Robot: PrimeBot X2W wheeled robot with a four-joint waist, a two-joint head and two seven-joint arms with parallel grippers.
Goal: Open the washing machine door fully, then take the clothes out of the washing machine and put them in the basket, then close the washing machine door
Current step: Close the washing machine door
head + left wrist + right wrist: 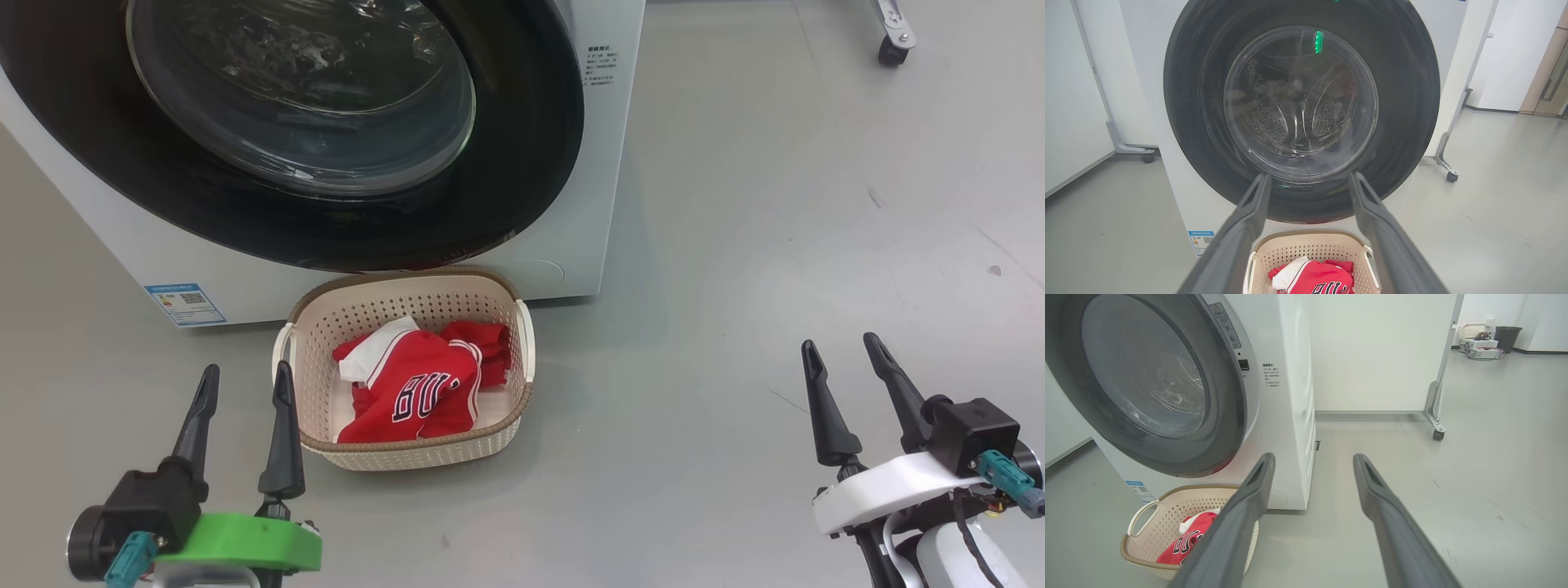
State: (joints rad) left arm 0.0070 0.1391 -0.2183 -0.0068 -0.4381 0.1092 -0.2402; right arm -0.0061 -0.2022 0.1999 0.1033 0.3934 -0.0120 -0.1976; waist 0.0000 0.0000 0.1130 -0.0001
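The white washing machine (608,163) fills the upper left of the head view. The washing machine door (310,106), with its black rim and glass bowl, stands ajar, a little out from the machine's front. A thin red sliver shows at the door's (1147,384) lower edge. Through the glass (1302,110) I see steel drum and no clothes. The cream basket (408,287) stands on the floor just before the machine, with the red clothes (416,392) inside it. My left gripper (246,367) is open beside the basket's left handle. My right gripper (840,340) is open, far off to the right over bare floor.
A blue label (184,303) sits low on the machine's front. A wheeled white panel stands right of the machine, its caster (891,51) on the grey floor. A black bin (1506,339) and boxes stand in the far corner.
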